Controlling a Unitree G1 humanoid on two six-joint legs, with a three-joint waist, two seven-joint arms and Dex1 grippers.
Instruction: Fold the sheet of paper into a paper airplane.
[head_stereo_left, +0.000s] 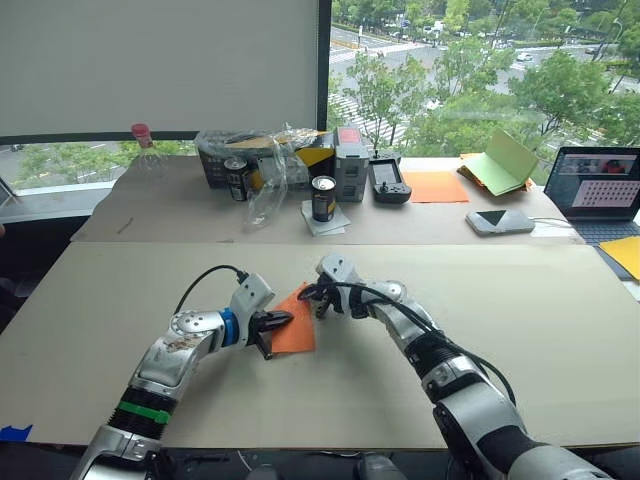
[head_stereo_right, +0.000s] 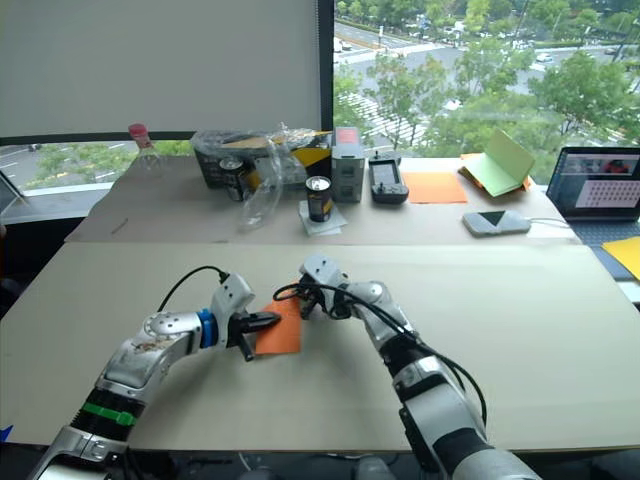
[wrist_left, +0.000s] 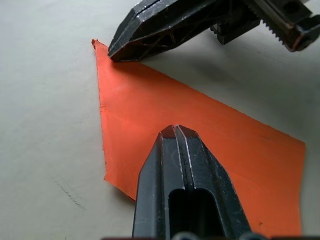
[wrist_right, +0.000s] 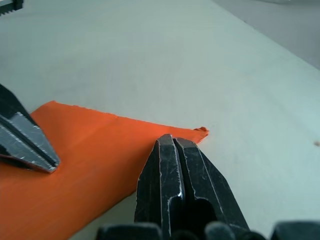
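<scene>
The sheet of paper lies flat on the near table as a bright orange folded piece with one pointed corner. My left gripper is shut, its fingertips pressing down on the paper's middle. Coming from the other side, my right gripper is also shut. Its tips rest on the paper's edge close to the pointed corner. In the left wrist view the right gripper's fingers touch down just beside that corner. Nothing is pinched between either pair of fingers.
On the far table stand two cans, a crinkled clear bag, a small box and a handheld controller. Also there are a paler orange sheet, a light green booklet, a phone and a laptop.
</scene>
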